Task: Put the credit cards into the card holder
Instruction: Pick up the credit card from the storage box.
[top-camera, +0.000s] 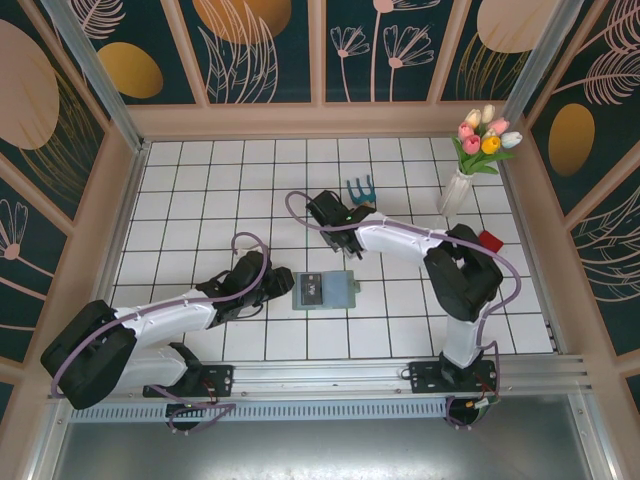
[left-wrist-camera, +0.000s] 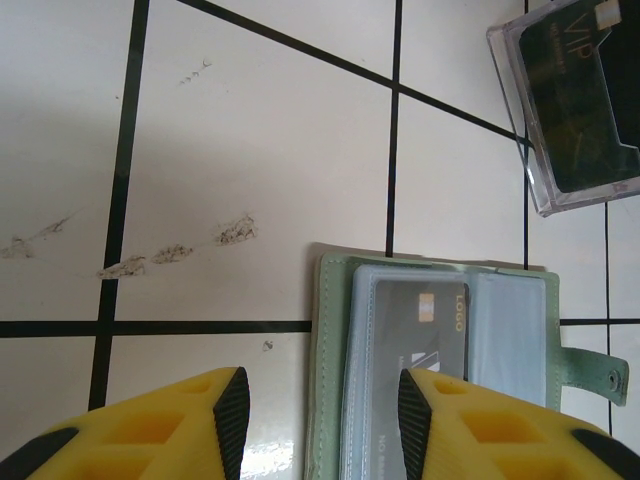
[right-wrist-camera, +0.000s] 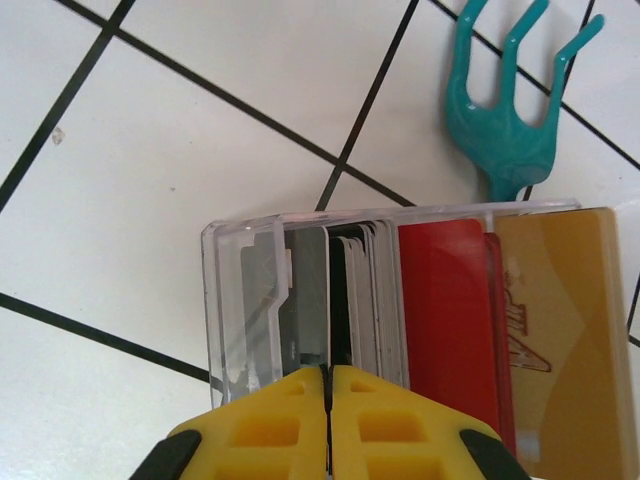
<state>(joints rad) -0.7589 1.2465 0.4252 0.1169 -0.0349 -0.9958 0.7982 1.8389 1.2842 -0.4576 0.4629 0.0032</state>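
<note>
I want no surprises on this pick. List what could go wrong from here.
The right gripper is shut at the tops of tightly packed credit cards in the clear rack; it may pull two, or none. The rack could tip or drag along. The left gripper hangs open over the card holder's edge, apparently not pinning it, so it may slide.

— Report from the right wrist camera?
— My right gripper (right-wrist-camera: 328, 378) has its yellow fingers pressed flat together, tips above the cards in the clear rack (right-wrist-camera: 225, 290). The credit cards (right-wrist-camera: 445, 310) stand upright in it: grey, black, whitish, red, yellow-orange.
— Anything pinched?
— I cannot tell.
— Surroundings?
— A teal hand fork (right-wrist-camera: 515, 135) lies just beyond the rack on the white tiled table (right-wrist-camera: 150, 150).
</note>
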